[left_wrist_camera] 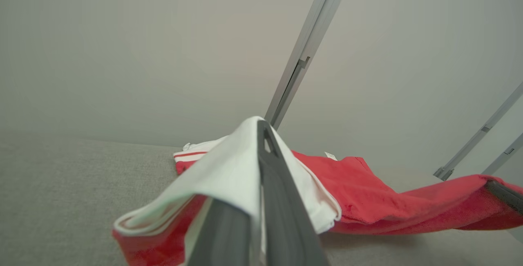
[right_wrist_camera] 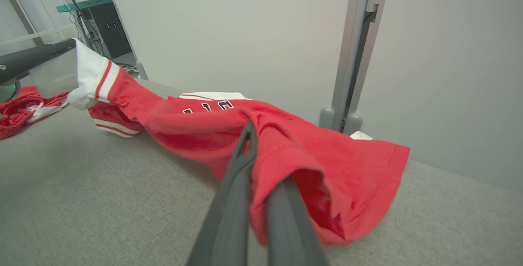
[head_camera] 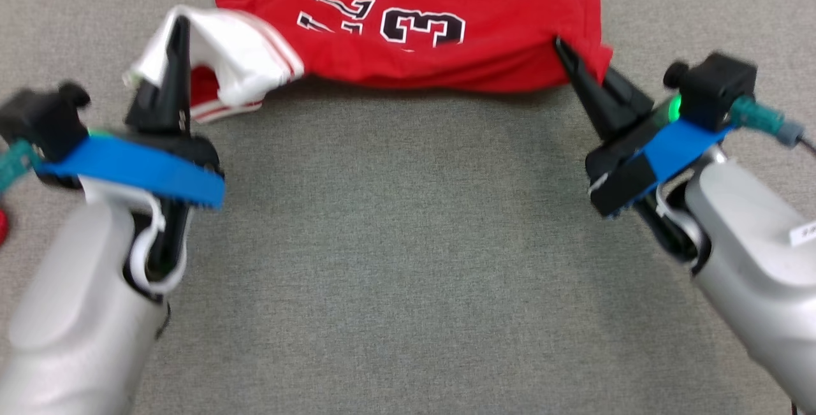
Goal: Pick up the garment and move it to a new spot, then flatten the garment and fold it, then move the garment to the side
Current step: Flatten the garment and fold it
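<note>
Left gripper (head_camera: pixel 180 25): jaws closed, pinching the white sleeve (head_camera: pixel 245 51) of the shirt (head_camera: pixel 459 58). In the left wrist view the sleeve cloth drapes over both sides of the fingers.
Right gripper (head_camera: pixel 562 46): jaws closed, gripping the red edge of the shirt at its near-right corner. In the right wrist view the cloth is caught between the two fingers and one fingertip is buried in the fold.
Shirt: red jersey with white striped trim and a black-and-white number print (head_camera: pixel 421 26) facing up. It sits far-centre on the grey table (head_camera: pixel 408 262).
- Near edge is lifted off the table and strung between the two grippers. It sags in the middle and casts a shadow underneath.
- Far part lies on the table.
- Sleeve end is bunched up, with a striped cuff hanging below the left gripper.
- Right-hand hem hangs open and loose past the right gripper. A small white label (right_wrist_camera: pixel 360 135) shows at its far edge.

The grippers are well apart, left one at the far left and right one at the far right.
Other: a second crumpled red cloth (right_wrist_camera: pixel 18 112) lies on the table, left of the shirt. A grey metal post (right_wrist_camera: pixel 353 53) stands against the pale wall behind the table.
</note>
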Available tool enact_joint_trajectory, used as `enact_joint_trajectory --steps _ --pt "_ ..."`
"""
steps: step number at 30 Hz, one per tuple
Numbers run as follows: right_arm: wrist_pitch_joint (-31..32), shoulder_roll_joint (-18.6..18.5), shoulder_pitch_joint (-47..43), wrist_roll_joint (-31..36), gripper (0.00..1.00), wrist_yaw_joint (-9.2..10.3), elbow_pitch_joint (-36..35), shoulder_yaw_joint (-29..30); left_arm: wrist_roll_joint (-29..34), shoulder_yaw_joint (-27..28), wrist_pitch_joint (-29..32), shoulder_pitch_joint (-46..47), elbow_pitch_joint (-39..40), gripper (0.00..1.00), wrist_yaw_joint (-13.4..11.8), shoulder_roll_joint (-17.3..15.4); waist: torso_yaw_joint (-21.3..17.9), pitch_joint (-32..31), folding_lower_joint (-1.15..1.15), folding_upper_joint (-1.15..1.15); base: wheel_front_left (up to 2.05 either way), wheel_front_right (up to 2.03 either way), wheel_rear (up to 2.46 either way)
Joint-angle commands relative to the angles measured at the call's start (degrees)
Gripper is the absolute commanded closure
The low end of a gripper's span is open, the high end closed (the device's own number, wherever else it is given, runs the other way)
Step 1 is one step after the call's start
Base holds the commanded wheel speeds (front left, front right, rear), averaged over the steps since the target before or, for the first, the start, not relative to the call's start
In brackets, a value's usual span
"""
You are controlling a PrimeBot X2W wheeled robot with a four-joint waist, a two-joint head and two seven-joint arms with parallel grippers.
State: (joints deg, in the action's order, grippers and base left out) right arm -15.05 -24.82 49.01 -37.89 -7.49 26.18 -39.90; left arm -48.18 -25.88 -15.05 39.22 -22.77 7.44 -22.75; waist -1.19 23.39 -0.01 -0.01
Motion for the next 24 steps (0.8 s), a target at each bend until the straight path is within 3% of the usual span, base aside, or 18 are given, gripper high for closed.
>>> enact_joint_trajectory --steps 1,12,17,24 --pt "-0.2 -0.4 -1.7 -0.3 1.00 -0.01 -0.6 -0.1 0.4 0.7 -0.1 -1.9 0.8 1.00 0.1 0.4 -0.5 -0.8 0.01 0.01 0.00 0.00 0.00" --pt "-0.2 -2.6 -21.4 -2.2 1.00 -0.01 -6.8 0.7 2.6 6.2 -0.2 -25.4 6.4 1.00 -0.6 3.8 -0.4 -8.7 0.01 0.01 0.00 0.00 0.00" --pt "-0.2 -3.8 -29.1 -2.7 1.00 -0.01 -9.1 0.7 3.4 6.2 -0.2 -32.9 8.2 1.00 -1.4 4.9 -0.2 -12.0 0.01 0.01 0.00 0.00 0.00" --pt "-0.2 -6.2 -38.1 -3.5 1.00 -0.01 -12.2 0.2 2.3 5.6 1.0 -41.4 10.9 1.00 -3.0 4.1 -0.4 -15.8 0.01 0.01 0.00 0.00 0.00"
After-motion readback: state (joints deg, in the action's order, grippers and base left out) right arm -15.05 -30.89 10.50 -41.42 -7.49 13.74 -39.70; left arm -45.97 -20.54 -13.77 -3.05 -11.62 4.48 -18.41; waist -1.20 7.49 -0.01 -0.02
